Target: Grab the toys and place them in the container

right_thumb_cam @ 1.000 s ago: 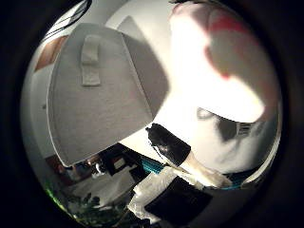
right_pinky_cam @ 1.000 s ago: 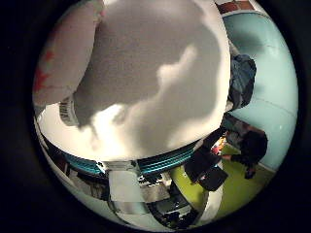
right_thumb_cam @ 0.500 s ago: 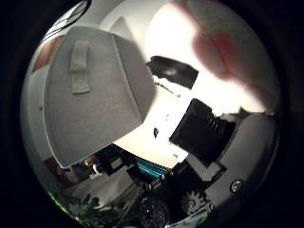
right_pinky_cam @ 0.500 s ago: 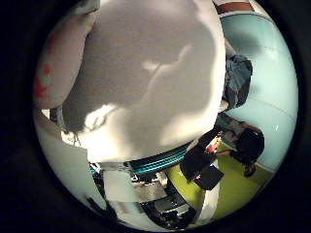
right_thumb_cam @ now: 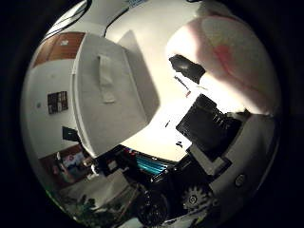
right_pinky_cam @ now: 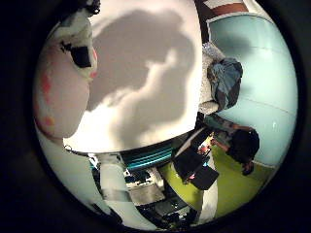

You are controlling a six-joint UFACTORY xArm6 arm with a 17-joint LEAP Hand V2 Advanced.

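Close against our palm sits the pink-and-white plush toy (right_thumb_cam: 232,57), filling one side of both palm views, so we judge it to be in our grasp or pressed right up to it. We read it as light and soft, something that gives under pressure; it should not slip or break, and its rounded body is the sensible place to hold it. Our hand (right_thumb_cam: 213,137) shows as black and white parts and a gear beside the toy, with one dark fingertip (right_thumb_cam: 187,68) lying on its surface, so we take the fingers to be curled on it, though we cannot see the full wrap. Beyond the toy spreads the white tabletop (right_pinky_cam: 146,73) carrying our shadow. Farther off on it stands the grey fabric container (right_thumb_cam: 107,109) with a strap handle on its side, well apart from the toy. Farthest lies the room.
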